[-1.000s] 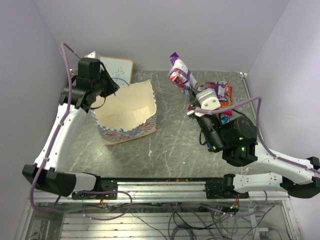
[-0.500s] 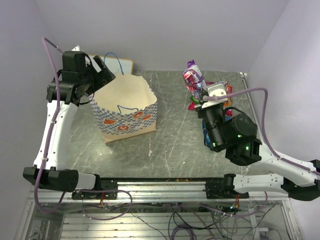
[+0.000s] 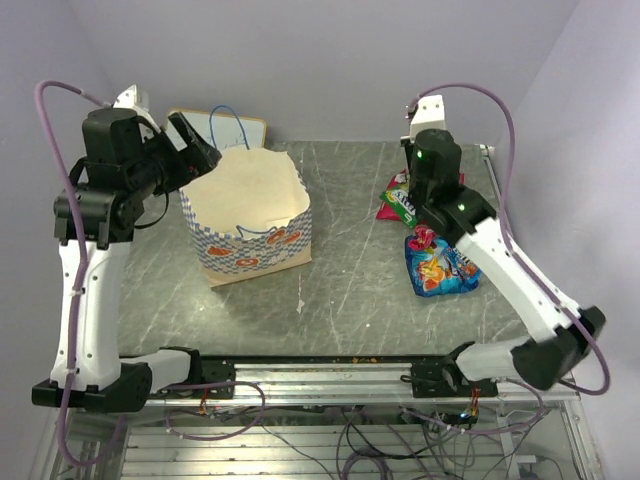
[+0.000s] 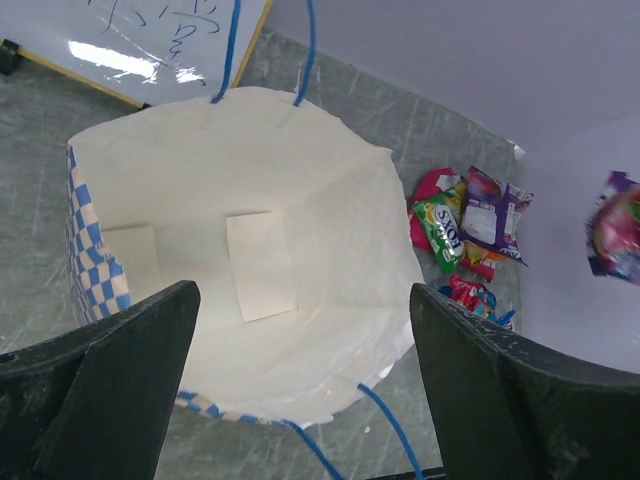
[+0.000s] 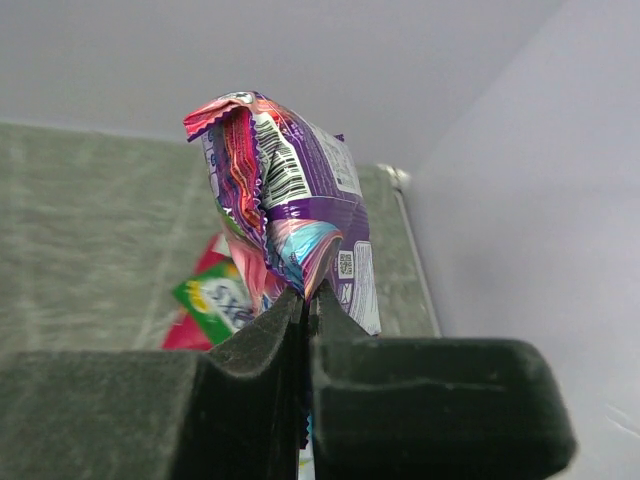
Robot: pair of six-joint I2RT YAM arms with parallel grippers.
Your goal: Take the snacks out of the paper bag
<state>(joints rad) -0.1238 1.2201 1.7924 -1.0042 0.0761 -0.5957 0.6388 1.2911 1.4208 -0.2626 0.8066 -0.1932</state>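
The paper bag (image 3: 250,215) stands upright at the left with its mouth wide. In the left wrist view the paper bag (image 4: 330,220) shows only a bare white inside. My left gripper (image 3: 197,150) hangs open above the bag's back-left rim, and its gripper (image 4: 305,400) holds nothing. My right gripper (image 5: 308,295) is shut on a purple-pink snack packet (image 5: 285,190), held in the air over the pile; that packet (image 4: 615,225) is blurred. More snacks lie on the table: green and red packets (image 3: 398,205), a blue one (image 3: 440,268). The right fingers are hidden in the top view.
A framed whiteboard (image 3: 235,130) leans behind the bag. The bag's blue cord handles (image 4: 235,50) stick up at its far rim. The right wall stands close behind the snack pile (image 4: 465,225). My right arm (image 3: 500,260) arches over the blue packet.
My left gripper opened, let go of the bag's rim and rose; the bag went from tilted to upright. My right arm swung down and back with the purple-pink packet, over the pile.
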